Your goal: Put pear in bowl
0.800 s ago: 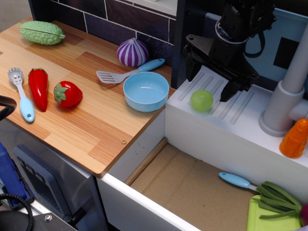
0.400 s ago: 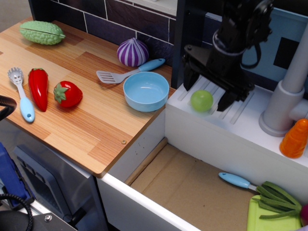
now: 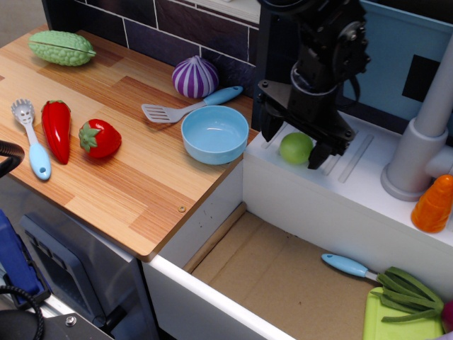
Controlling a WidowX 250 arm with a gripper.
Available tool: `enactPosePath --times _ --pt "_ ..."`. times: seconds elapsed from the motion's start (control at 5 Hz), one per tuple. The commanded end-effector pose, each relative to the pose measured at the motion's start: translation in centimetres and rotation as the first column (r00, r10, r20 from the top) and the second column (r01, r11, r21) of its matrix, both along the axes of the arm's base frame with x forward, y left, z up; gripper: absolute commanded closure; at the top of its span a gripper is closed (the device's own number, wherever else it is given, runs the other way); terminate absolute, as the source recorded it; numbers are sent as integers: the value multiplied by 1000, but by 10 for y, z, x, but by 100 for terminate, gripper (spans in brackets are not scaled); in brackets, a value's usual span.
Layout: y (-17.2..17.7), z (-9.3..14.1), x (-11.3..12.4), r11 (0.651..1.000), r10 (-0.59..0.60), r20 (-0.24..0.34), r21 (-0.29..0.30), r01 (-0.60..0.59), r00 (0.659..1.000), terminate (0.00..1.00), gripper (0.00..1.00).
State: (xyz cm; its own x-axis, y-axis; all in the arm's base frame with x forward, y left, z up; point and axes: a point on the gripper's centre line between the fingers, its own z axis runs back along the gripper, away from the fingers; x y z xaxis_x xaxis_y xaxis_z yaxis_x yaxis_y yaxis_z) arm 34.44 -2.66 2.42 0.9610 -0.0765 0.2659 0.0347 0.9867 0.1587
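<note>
The pear (image 3: 296,148) is a small light green ball lying on the white ribbed ledge (image 3: 354,177) of the sink. My black gripper (image 3: 291,145) hangs over it, open, with one finger on each side of the pear and not closed on it. The light blue bowl (image 3: 214,133) stands empty on the wooden counter (image 3: 127,177) to the left of the pear, near the counter's right edge.
A purple onion (image 3: 195,76) and a blue-handled spatula (image 3: 187,106) lie behind the bowl. A strawberry (image 3: 99,138), red pepper (image 3: 56,127), spoon (image 3: 32,138) and bumpy green gourd (image 3: 61,48) lie further left. A grey tap (image 3: 421,142) and orange carrot (image 3: 433,205) stand at right; the sink basin (image 3: 297,276) lies below.
My gripper has moved left and down, from beside and above the pear until its open fingers straddle it. The pear has not moved.
</note>
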Motion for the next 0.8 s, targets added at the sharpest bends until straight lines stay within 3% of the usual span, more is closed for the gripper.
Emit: enactPosePath --times 0.0,0.2,0.6 --pt "3 -1 8 1000 -22 56 -13 23 998 0 0" --pt "4 -6 11 1000 -19 54 -14 19 998 0 100" --pt "3 22 3 1000 18 -3 25 -18 1000 0 100"
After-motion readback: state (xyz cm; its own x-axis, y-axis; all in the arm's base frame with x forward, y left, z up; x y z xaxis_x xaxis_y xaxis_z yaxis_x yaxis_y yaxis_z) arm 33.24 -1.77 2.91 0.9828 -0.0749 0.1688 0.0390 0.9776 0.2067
